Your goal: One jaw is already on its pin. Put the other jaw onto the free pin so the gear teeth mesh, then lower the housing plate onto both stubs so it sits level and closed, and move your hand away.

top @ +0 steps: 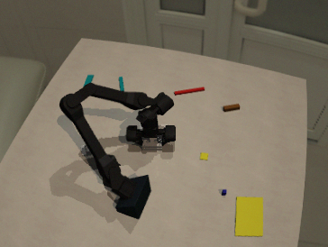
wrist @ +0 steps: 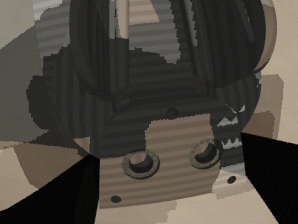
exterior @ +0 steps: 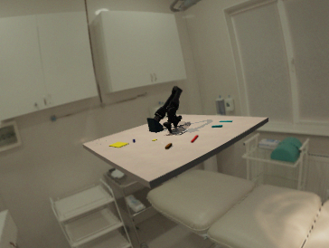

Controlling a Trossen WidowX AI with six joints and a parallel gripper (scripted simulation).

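The housing plate (wrist: pixel 170 182) is a ribbed flat piece, partly in shadow, with two round collared holes and small dark screw holes. My gripper (wrist: pixel 166 149) (top: pixel 152 140) is shut on it, with one black finger at each side edge in the wrist view. Two long curved jaws, a left one (wrist: pixel 89 55) and a right one (wrist: pixel 232 55), run away beyond the plate. Pale gear teeth (wrist: pixel 231 143) show at the plate's right side. The plate hides the pins and most of the base. I cannot tell whether the stubs stand in its holes.
A grey piece (top: pixel 85 150) is partly hidden behind my arm. A red bar (top: pixel 189 91) (exterior: pixel 194 138), a brown cylinder (top: pixel 232 107) (exterior: pixel 168 146), two teal pieces, a small yellow square (top: pixel 204 156), a blue cube (top: pixel 223 192) and a yellow sheet (top: pixel 249 217) (exterior: pixel 118 145) lie farther off.
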